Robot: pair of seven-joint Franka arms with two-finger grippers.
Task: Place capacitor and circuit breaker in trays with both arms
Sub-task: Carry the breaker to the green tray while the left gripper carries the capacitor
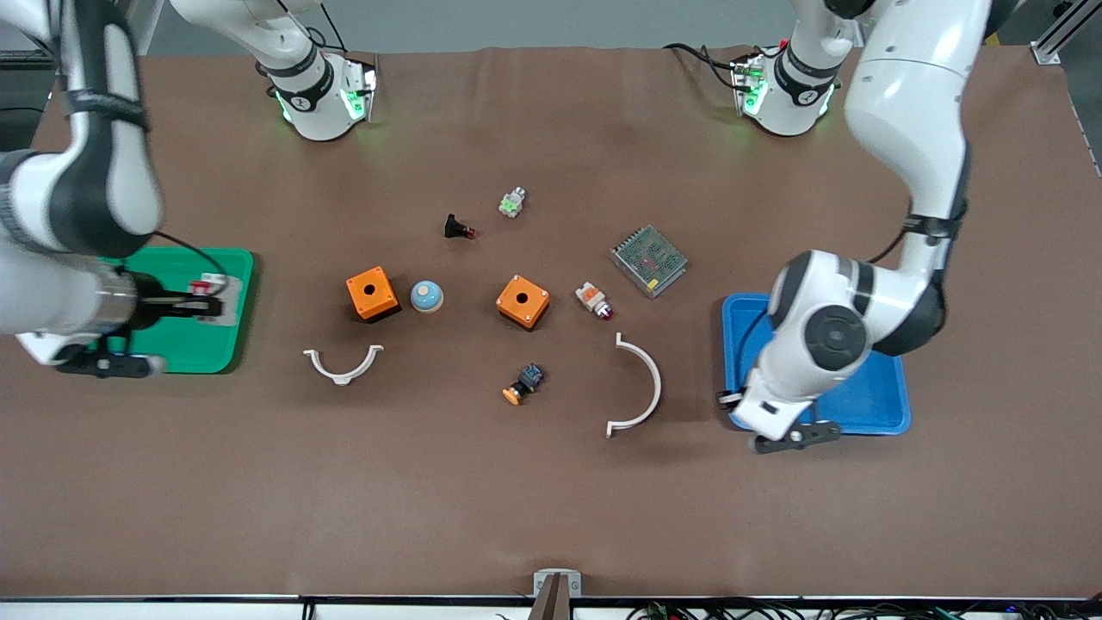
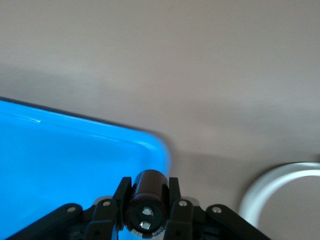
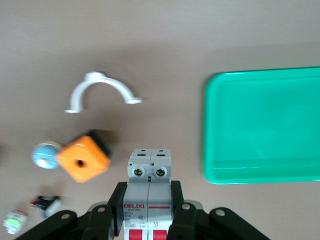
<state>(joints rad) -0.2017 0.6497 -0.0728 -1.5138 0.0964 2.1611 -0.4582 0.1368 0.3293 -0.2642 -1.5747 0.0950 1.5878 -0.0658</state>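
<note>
My right gripper (image 1: 200, 303) is shut on the circuit breaker (image 1: 215, 297), a white-grey block with red levers, and holds it over the green tray (image 1: 194, 353). The right wrist view shows the breaker (image 3: 149, 182) clamped in the right gripper (image 3: 148, 192), with the tray (image 3: 260, 130) beside it. My left gripper (image 2: 146, 189) is shut on the capacitor (image 2: 147, 197), a small black cylinder, over the corner of the blue tray (image 2: 60, 160). In the front view the left gripper (image 1: 732, 400) is at the blue tray's (image 1: 869, 400) edge, and the capacitor is hidden.
Between the trays lie two orange boxes (image 1: 372, 293) (image 1: 523, 301), a blue dome (image 1: 426, 296), a grey mesh unit (image 1: 649, 260), a small white clip (image 1: 343, 364), a large white clip (image 1: 641, 387) and several small parts.
</note>
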